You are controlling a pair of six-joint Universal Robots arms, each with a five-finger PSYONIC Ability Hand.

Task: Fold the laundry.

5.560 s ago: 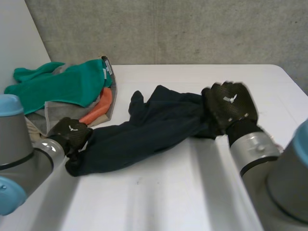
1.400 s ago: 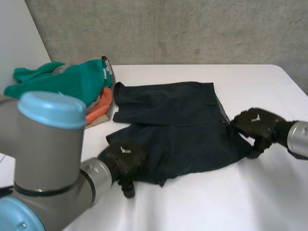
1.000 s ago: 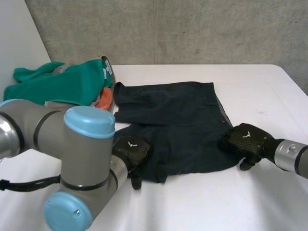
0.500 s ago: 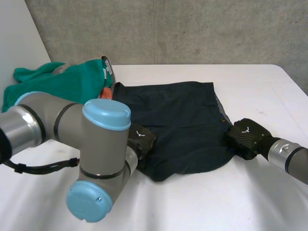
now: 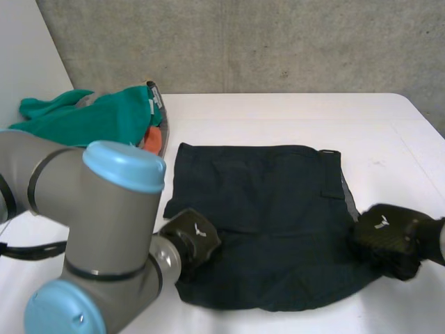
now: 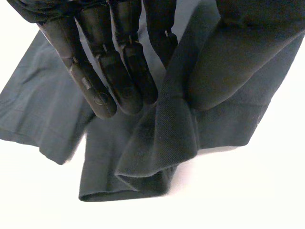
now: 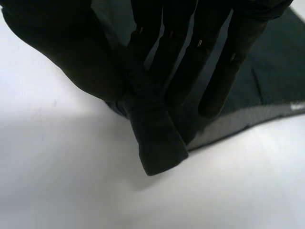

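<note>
Dark navy shorts (image 5: 264, 223) lie spread flat on the white table (image 5: 278, 115), waistband toward the right. My left hand (image 5: 191, 240) is at the shorts' near left corner. In the left wrist view its fingers (image 6: 119, 71) and thumb pinch a raised fold of the leg hem (image 6: 162, 138). My right hand (image 5: 386, 240) sits at the near right edge by the waistband. The right wrist view has its fingers (image 7: 190, 57) and thumb pressed on a tuck of the dark cloth (image 7: 155, 138).
A pile of other laundry lies at the far left of the table: a green garment (image 5: 83, 118) on top, an orange one (image 5: 151, 138) beneath. A grey wall (image 5: 278, 42) runs behind the table. My left arm's elbow (image 5: 104, 209) bulks over the near left.
Both hands have closed on the shorts and drawn them toward the near edge and slightly right. The shorts now lie flatter and more spread out.
</note>
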